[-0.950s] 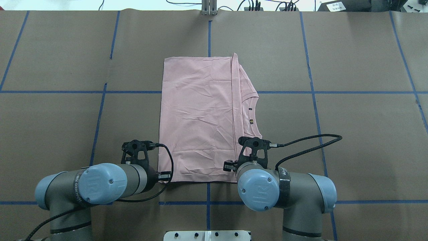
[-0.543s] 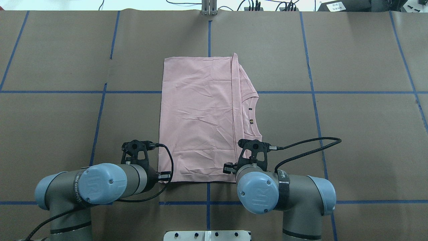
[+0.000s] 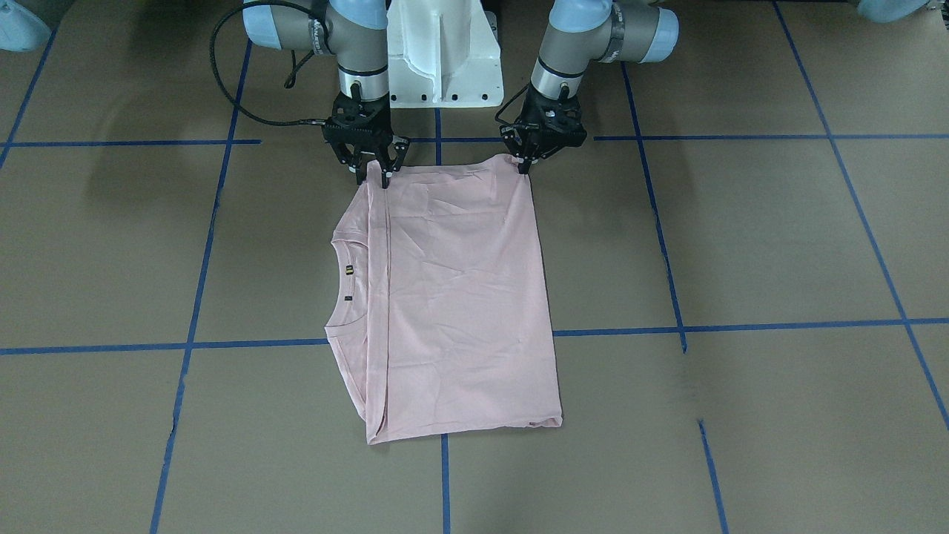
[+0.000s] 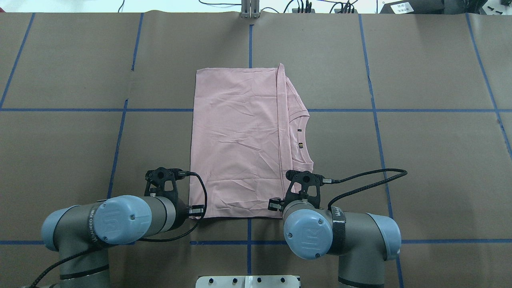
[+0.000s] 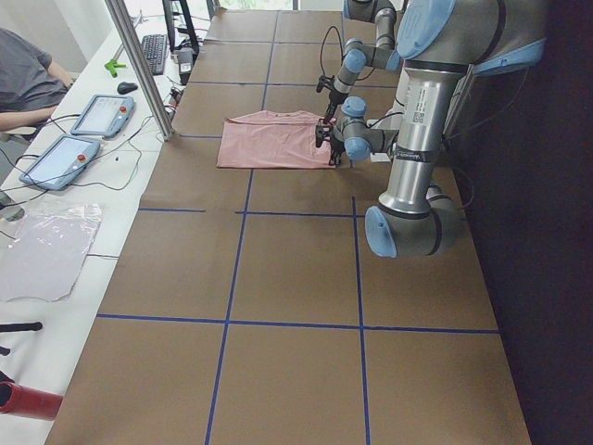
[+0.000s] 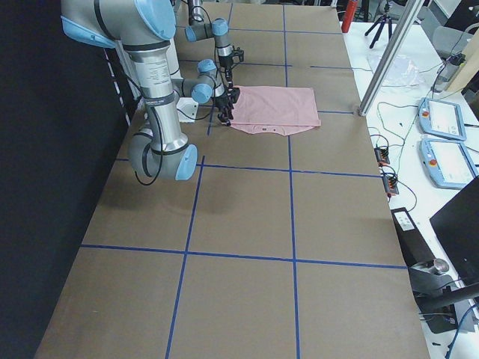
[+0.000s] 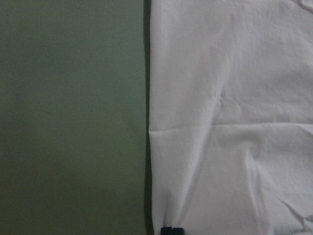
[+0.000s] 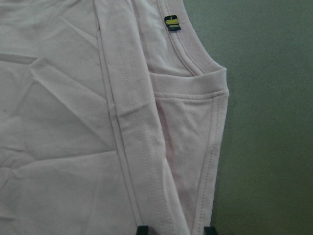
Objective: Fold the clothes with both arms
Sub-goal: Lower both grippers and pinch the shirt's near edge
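counter (image 4: pixel 60 160): brown sheet, blue tape grid, carries everything.

t-shirt (image 4: pixel 236 140): flat at the counter's centre, plain side up, folded lengthwise into 1 tall rectangle, short near edge toward the robot base. reading: side folds done, a cross fold away from the base remains, hence both arms at the 2 near corners.

left arm (image 4: pixel 120 218): reaches down at the near left corner. right arm (image 4: pixel 352 232): at the near right corner, over the stacked fold edge.

left fingers (image 3: pixel 523 163): drawn together on the corner. creases in the wrist view run into the tip, so probably pinching the cloth, though only 1 dark tip shows.

right fingers (image 3: pixel 385 172): spread apart, 1 tip on the folded band, the other at the outer edge, straddling the corner, nothing clamped. judgement: they must close through all layers or the under layer stays behind on the lift.

collar (image 4: pixel 304 136): peeks out along the shirt's right edge, past the fold line.

label (image 8: pixel 171 23): small yellow-and-dark tab inside it.
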Controlling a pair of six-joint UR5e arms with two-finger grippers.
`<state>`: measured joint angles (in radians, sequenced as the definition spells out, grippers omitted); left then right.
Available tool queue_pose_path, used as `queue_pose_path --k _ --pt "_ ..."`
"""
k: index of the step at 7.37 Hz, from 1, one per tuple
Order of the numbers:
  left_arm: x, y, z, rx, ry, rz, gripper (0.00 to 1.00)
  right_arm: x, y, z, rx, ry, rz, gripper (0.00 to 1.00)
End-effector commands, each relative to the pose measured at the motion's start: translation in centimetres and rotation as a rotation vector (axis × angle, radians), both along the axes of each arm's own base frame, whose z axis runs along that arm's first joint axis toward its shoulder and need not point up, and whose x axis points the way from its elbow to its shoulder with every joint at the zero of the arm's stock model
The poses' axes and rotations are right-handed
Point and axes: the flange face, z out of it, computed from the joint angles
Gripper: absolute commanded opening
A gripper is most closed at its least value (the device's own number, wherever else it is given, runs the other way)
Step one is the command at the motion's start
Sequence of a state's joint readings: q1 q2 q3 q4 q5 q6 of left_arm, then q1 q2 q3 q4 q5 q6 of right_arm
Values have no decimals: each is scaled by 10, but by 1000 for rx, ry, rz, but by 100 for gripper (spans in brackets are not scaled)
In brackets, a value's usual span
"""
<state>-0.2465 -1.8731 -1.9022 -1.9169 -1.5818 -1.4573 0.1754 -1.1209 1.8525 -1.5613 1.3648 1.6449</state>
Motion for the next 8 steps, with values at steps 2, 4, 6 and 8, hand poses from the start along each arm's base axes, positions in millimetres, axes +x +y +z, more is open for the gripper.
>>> queue_pose_path --k 2,4,6,8 --pt "0 0 0 0 0 -1 0 0 0 1 0 2 1 23" --pt "0 1 0 0 0 1 0 0 -1 -1 9 0 7 0" --pt "0 1 -1 1 2 1 0 1 -1 -3 12 -3 7 0" --pt "-6 1 -10 5 20 3 0 17 1 -20 14 -2 -4 0"
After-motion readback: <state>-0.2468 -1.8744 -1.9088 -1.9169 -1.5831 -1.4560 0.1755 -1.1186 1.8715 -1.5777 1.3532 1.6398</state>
